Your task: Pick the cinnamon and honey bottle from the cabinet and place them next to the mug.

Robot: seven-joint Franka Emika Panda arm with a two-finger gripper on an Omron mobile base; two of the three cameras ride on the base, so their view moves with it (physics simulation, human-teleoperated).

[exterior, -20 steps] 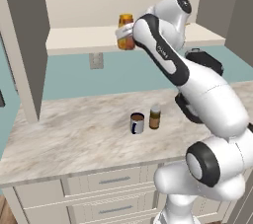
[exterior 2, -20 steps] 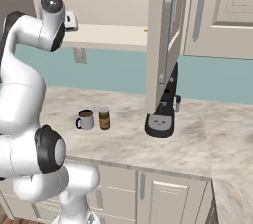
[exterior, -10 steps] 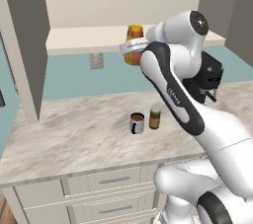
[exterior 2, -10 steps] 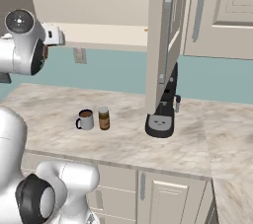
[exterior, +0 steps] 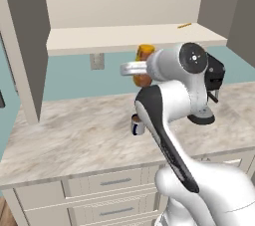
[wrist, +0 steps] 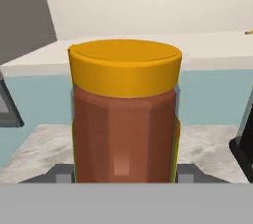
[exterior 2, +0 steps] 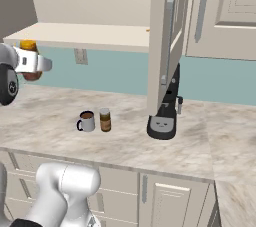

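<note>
Honey bottle (wrist: 123,114) hangs upright, clamped in the gripper (exterior 2: 31,63), just out past the cabinet (exterior: 124,38) shelf's front edge, above open counter (exterior 2: 130,141). Below, the mug (exterior 2: 86,121) holds brown liquid, the cinnamon (exterior 2: 105,119) just beside it.

One honey bottle (wrist: 123,114) sat in the claw (wrist: 123,178); below it stood one mug (exterior 2: 86,121), one cinnamon (exterior 2: 105,119) and one coffee machine (exterior 2: 164,116).

Even, bright rendered light, faint soft shadows, no glare, slightly soft low-resolution edges throughout
</note>
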